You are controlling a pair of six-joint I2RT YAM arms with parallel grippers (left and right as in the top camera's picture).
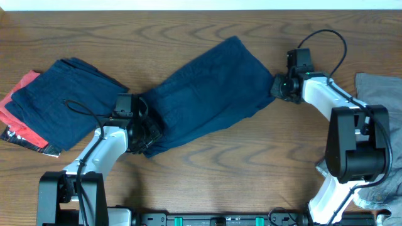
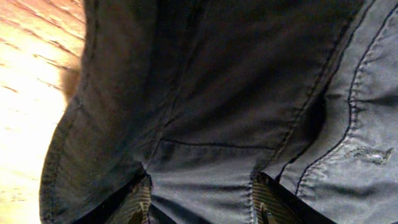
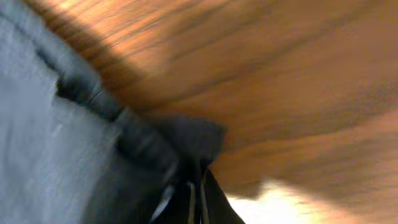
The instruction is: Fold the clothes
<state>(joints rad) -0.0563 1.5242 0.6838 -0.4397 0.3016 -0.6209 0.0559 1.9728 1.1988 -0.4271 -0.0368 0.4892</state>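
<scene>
Dark navy shorts (image 1: pixel 207 94) lie stretched slantwise across the middle of the table, from lower left to upper right. My left gripper (image 1: pixel 146 133) is at their bunched lower-left end. In the left wrist view its two ribbed fingers (image 2: pixel 266 202) stand partly apart, with a thick fold of the shorts (image 2: pixel 217 93) filling the gap between them (image 2: pixel 202 186). My right gripper (image 1: pixel 278 86) is at the shorts' right edge. The right wrist view is blurred, but it shows that gripper (image 3: pixel 198 180) shut, with a dark corner of the shorts (image 3: pixel 62 124) pinched at the tips.
A folded navy garment (image 1: pixel 63 103) lies at the left on top of a red one (image 1: pixel 22 88). A light grey garment (image 1: pixel 383 94) lies at the right edge, partly behind the right arm's base. Bare wood table (image 1: pixel 251 157) shows in front.
</scene>
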